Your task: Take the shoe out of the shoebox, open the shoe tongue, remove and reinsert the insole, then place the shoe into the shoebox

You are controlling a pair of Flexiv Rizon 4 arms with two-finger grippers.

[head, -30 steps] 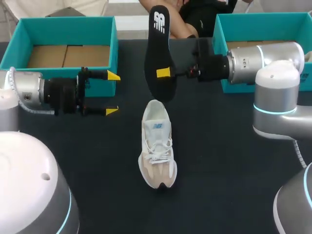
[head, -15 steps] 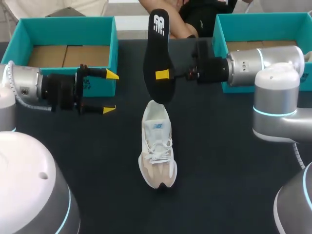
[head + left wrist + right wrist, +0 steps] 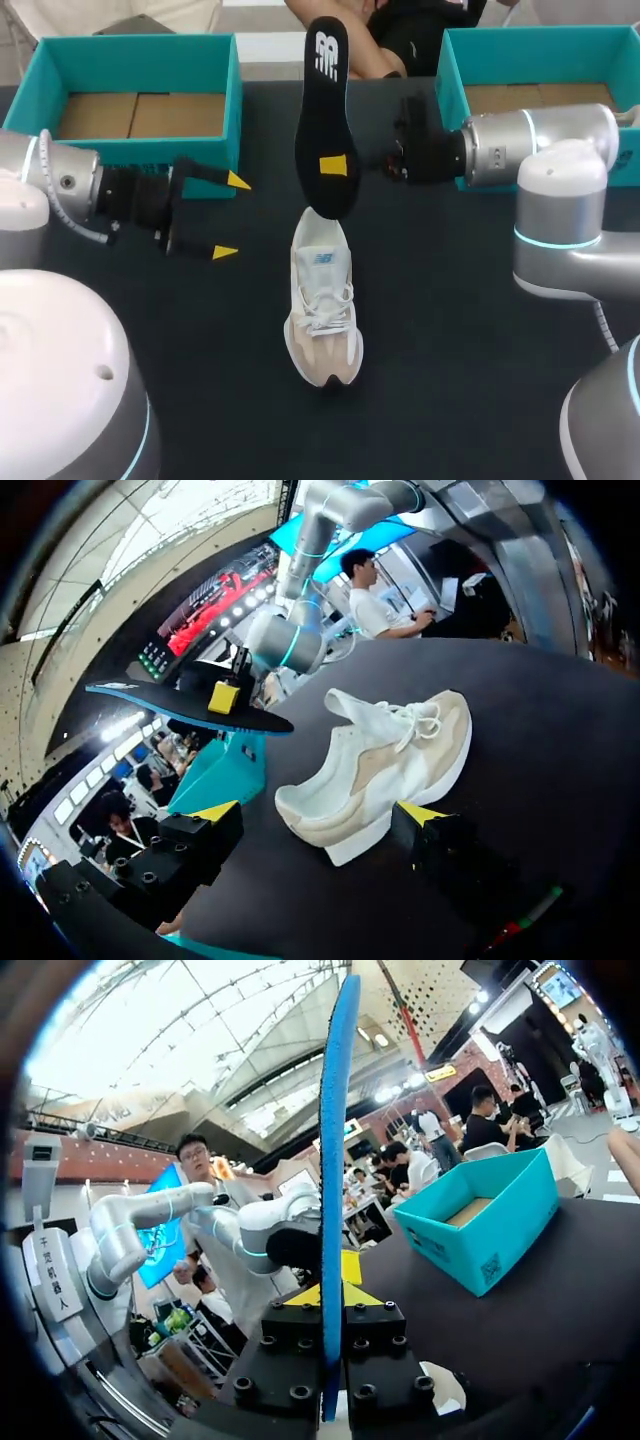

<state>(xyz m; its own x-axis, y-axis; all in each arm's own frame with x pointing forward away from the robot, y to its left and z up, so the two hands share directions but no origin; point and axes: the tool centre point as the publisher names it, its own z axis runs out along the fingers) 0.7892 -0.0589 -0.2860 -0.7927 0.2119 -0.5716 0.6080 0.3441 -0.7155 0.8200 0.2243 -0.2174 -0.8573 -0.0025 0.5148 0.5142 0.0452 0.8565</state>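
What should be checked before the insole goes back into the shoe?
1. Grip on the insole: ok, right jaws shut on its lower part, holding it on end.
2. The shoe standing on its sole on the table: ok.
3. Shoe steadied: not ok, left jaws open, beside the shoe and apart from it.
4. Lower end of the insole lined up with the heel opening: cannot tell; it hangs near the heel, not inside.
5. Tongue pulled open: cannot tell; laces cross the top.
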